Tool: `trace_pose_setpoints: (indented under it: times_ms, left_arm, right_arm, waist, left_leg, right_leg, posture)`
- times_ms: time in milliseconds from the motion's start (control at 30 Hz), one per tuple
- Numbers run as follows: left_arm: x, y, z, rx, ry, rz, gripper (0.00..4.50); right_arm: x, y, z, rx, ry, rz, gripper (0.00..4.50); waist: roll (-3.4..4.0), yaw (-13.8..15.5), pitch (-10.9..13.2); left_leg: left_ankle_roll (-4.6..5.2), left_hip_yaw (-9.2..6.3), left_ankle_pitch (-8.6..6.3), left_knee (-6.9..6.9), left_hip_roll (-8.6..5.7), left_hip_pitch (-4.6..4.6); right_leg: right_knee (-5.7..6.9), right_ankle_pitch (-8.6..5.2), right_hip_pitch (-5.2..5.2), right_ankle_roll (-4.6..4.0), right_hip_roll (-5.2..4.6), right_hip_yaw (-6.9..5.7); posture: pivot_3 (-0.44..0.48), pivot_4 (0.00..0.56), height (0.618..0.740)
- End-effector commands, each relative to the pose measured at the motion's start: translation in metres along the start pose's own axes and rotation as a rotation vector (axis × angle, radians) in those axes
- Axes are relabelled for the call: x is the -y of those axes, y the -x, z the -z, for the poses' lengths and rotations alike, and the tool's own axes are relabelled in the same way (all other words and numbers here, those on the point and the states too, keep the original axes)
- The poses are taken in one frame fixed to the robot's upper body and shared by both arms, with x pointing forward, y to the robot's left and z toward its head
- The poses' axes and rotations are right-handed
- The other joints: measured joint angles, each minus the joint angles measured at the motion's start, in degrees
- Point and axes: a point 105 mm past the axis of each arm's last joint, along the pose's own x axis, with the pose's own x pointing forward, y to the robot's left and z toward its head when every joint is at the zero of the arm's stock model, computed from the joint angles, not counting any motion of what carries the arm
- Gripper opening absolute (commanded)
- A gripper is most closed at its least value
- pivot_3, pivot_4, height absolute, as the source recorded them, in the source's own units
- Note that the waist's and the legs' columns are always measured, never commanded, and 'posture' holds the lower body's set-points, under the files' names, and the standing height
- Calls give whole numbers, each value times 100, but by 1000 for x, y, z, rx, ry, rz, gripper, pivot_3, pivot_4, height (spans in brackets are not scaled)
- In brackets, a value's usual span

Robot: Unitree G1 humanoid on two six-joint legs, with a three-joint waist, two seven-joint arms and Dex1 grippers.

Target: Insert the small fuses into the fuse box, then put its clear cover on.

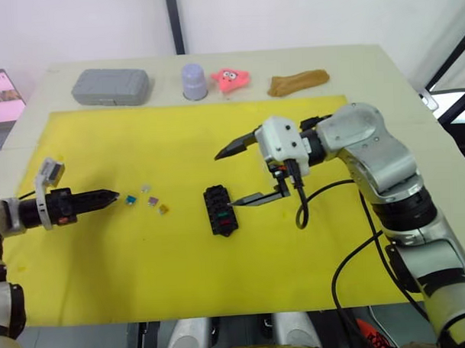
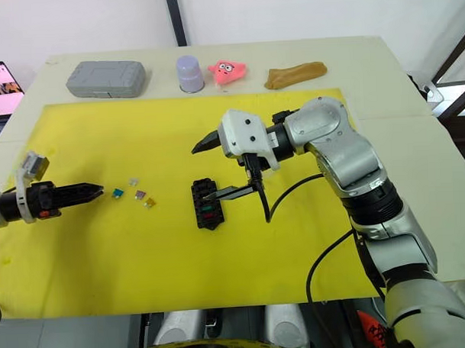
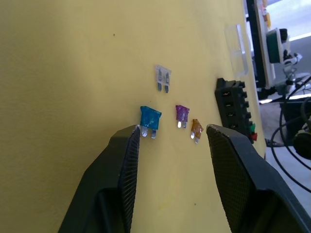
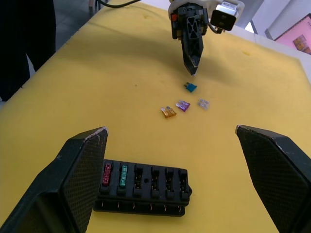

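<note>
Fuses: red (image 4: 107, 174) and green (image 4: 123, 175) sit in the box (image 1: 219, 210), four lie loose at its 9 o'clock; right end effector (image 1: 230, 175) spread wide over it, left end effector (image 3: 171, 145) apart.

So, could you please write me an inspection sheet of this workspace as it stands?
Surface: yellow mat on a pale table.
Job's things: fuse box on the mat, red fuse and green fuse seated in it; blue, purple, orange and clear fuses loose on the mat; clear cover beyond the box.
Clutter: grey case, lilac cup, pink toy, brown lump along the far edge.
Grippers: left gripper open, by the blue fuse; right gripper open, over the box.
Cables: black cable looping from the right wrist.
Surroundings: laptop screen at far left.
</note>
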Motion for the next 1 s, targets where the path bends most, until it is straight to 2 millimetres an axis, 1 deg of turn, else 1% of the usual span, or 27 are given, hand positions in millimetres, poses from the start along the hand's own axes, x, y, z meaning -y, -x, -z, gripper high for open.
trace_pose_setpoints:
  times_ms: [33, 267, 467, 767, 1000]
  left_arm:
    - [2, -1, -2, -2, 4, 17, 2279]
    - [-5, -9, 1, -22, 14, 6, 2279]
    - [-12, -13, 0, -19, 8, -11, 2279]
    - [-5, -30, -5, -21, -2, 53, 2279]
    - [-5, -32, -1, -50, -4, 62, 2279]
  right_arm:
    - [-2, 1, -10, 9, 54, 3, 4500]
    - [-3, 0, -11, 4, 53, 9, 4500]
    - [-4, 0, -12, 1, 49, 11, 4500]
    - [-5, 1, -13, -4, 39, 16, 4500]
    - [-5, 3, -13, -6, 32, 20, 4500]
  waist:
    - [0, -3, 0]
    - [-1, -1, -1]
    - [-1, 10, -1]
    - [-2, 32, -1]
    - [-2, 22, -1]
  left_leg:
    - [0, 0, 0, 0, 0, 0]
    - [-1, 0, 1, 0, 0, 0]
    - [-2, 0, 2, 1, 0, 0]
    - [-2, -1, 2, 3, -3, 1]
    - [-2, -1, 2, 3, -4, 1]
  right_leg:
    - [0, 0, 0, 0, 0, 0]
    - [1, 0, 0, 0, 0, 0]
    - [1, 0, 0, 0, 0, 0]
    - [2, 0, 3, 0, -1, -1]
    - [2, 0, 3, 1, -2, -1]
  posture:
    - [0, 150, 731]
    - [0, 150, 731]
    - [0, 150, 731]
    - [0, 150, 731]
    - [0, 150, 731]
